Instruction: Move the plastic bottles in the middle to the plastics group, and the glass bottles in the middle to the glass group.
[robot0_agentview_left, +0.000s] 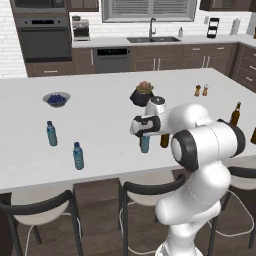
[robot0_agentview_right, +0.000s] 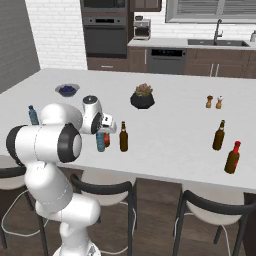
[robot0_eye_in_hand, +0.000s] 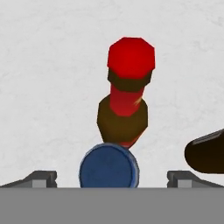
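Note:
My gripper (robot0_eye_in_hand: 111, 178) hangs open straight above the middle plastic bottle (robot0_eye_in_hand: 109, 166), whose blue cap sits between the two fingertips (robot0_eye_in_hand: 41, 178), both well clear of it. Just beyond the cap stands the reddish-brown glass bottle (robot0_eye_in_hand: 129, 98) with its red top. The olive-amber bottle (robot0_agentview_right: 123, 137) stands beside them, to the right. The gripper (robot0_agentview_left: 144, 135) hovers over the water bottle (robot0_agentview_left: 145, 145) near the counter's front edge. Two bottles of the plastics group (robot0_agentview_left: 51, 133) (robot0_agentview_left: 78, 155) stand to the left. The glass group (robot0_agentview_right: 219, 135) (robot0_agentview_right: 232, 158) stands to the right.
A bowl of dark berries (robot0_agentview_left: 56, 99) sits at the left rear of the white counter (robot0_agentview_left: 100, 125). A dark pot with a plant (robot0_agentview_left: 142, 95) stands behind the gripper, and two small shakers (robot0_agentview_left: 201, 90) farther right. Stools (robot0_agentview_left: 145, 192) line the near edge.

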